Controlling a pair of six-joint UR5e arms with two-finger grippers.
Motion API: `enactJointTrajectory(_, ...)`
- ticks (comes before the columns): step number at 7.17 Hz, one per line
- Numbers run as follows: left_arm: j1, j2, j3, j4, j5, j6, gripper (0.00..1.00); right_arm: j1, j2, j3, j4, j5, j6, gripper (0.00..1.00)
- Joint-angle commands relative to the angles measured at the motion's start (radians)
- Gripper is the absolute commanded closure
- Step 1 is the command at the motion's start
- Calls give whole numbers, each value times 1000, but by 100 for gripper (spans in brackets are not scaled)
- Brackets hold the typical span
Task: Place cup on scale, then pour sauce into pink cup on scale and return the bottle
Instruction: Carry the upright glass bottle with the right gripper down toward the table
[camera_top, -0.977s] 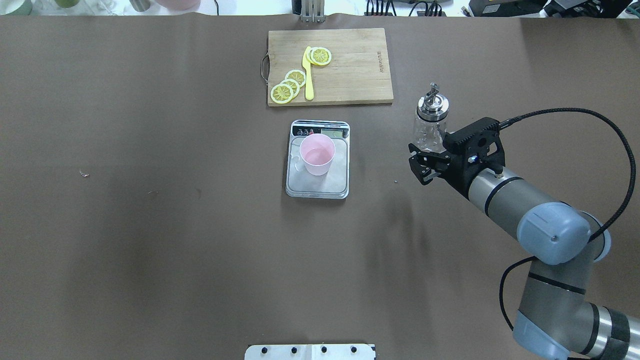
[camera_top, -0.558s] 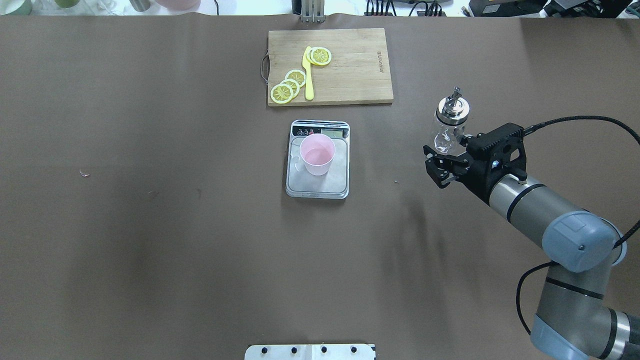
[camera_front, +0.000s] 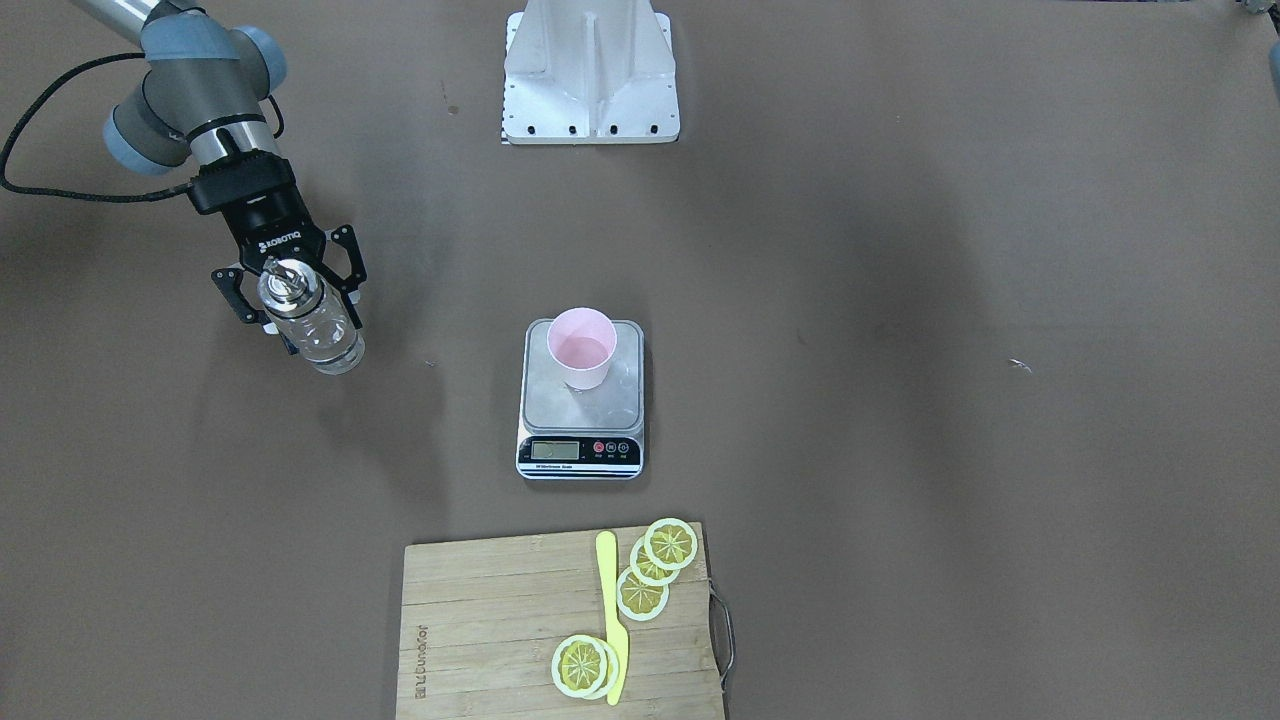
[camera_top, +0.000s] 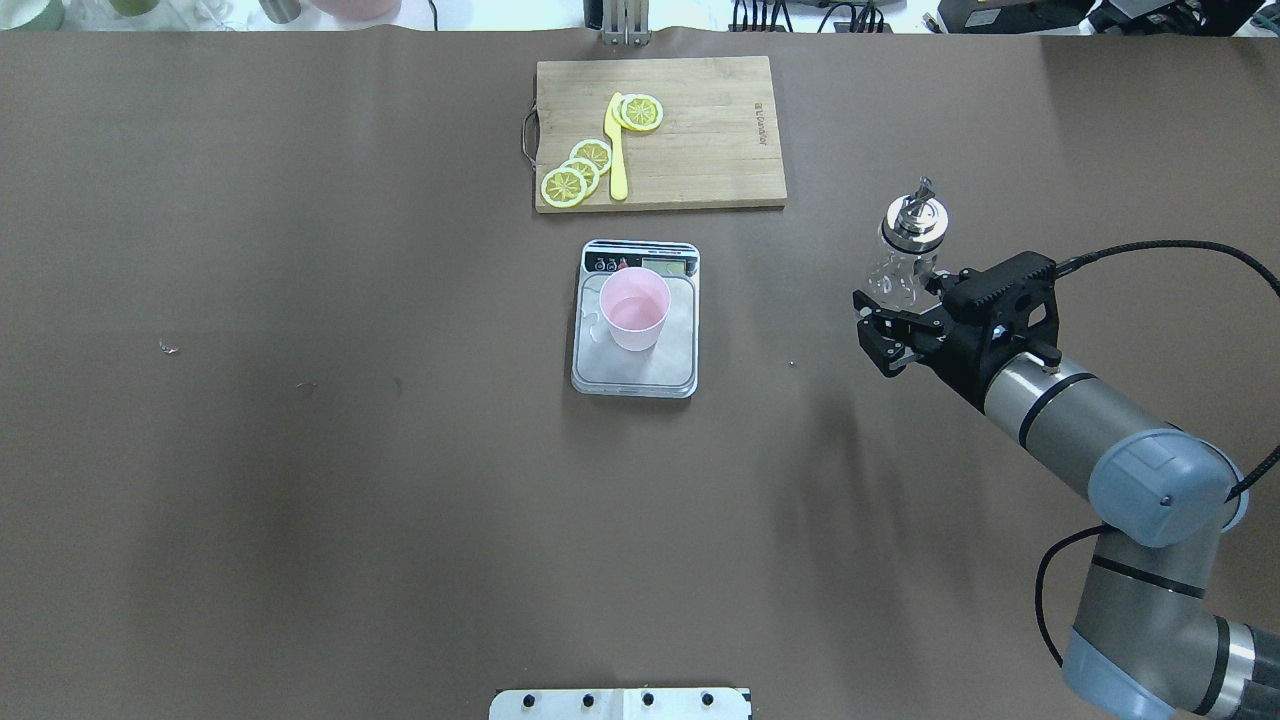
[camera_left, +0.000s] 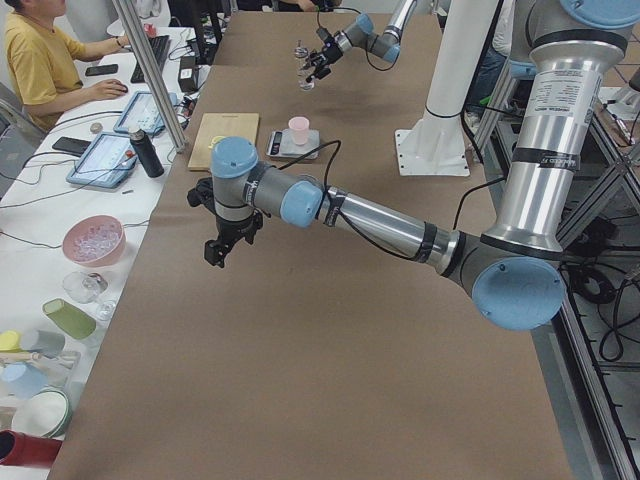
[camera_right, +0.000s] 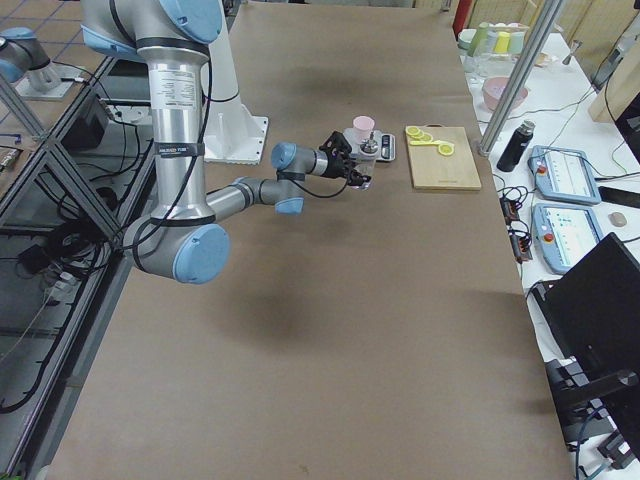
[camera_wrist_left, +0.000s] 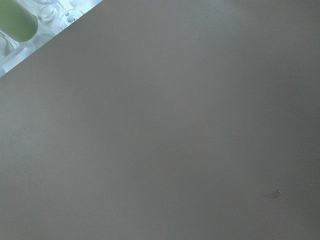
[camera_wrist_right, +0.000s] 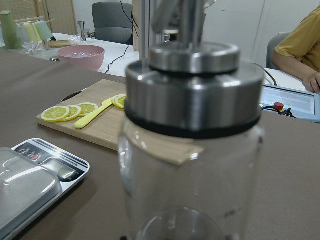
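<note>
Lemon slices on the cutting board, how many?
5. Three lemon slices overlap in a row on the cutting board near its handle, beside the yellow knife. Two more are stacked across the knife; one is mostly covered.

On my feed the right gripper (camera_top: 884, 328) reaches in from the lower right, its fingers (camera_top: 868, 304) clamped on the lower body of the bottle (camera_top: 903, 262), which stands upright, silver cap on top, at the right of the frame. The cup (camera_top: 634, 308) sits on the scale (camera_top: 640, 372) at centre, well apart from the bottle. Above them on the tabletop (camera_top: 300, 450) I see a cutting board (camera_top: 710, 150) carrying lemon slices (camera_top: 578, 172) and a yellow knife (camera_top: 617, 150)
</note>
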Motion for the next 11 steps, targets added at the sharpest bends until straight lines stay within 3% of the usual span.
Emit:
enactJointTrajectory(1,0,0,0,1,0,0,3,-2,1,-45,59,-2,0,79)
enactJointTrajectory(4,0,0,0,1,0,0,3,-1,-10,-136,186,-10,0,79)
enactJointTrajectory(11,0,6,-10,1,0,0,3,-2,-10,-170,187,-27,2,78)
